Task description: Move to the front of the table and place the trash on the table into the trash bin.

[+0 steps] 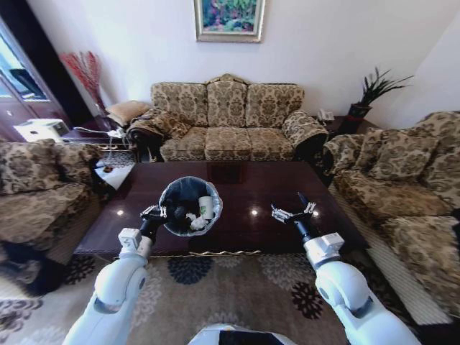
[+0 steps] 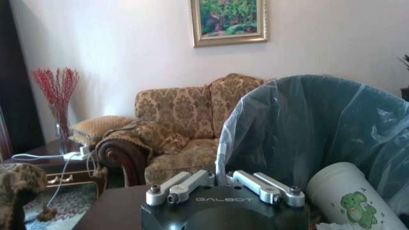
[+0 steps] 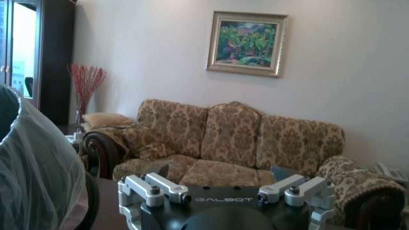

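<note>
The robot stands at the near long side of the table [image 1: 244,188], a glossy dark reddish-brown surface that spans the middle of the head view with a gold-trimmed apron along its near edge. The trash bin [image 1: 190,205] is on the left part of the tabletop, close to the near edge, and is lined with a grey-black bag folded over its rim. The trash is inside the bin: a white paper cup [image 1: 206,208] with a green print leans against the right inner wall, and crumpled white paper scraps [image 1: 195,223] lie at the near inner side. The rest of the tabletop shows only light reflections. The left gripper [image 1: 154,213] is at the left outer rim of the bin; in the left wrist view its fingers [image 2: 252,181] are drawn together on the bag-covered rim [image 2: 225,158], so it is clamped on the bin. The same view shows the paper cup [image 2: 348,201] just beside the gripper, inside the liner. The right gripper [image 1: 292,213] hovers above the right part of the table, well apart from the bin, with its fingers [image 3: 156,187] spread apart and nothing between them. A patterned sofa [image 1: 227,122] stands beyond the far side of the table, below a framed painting [image 1: 229,18].
</note>
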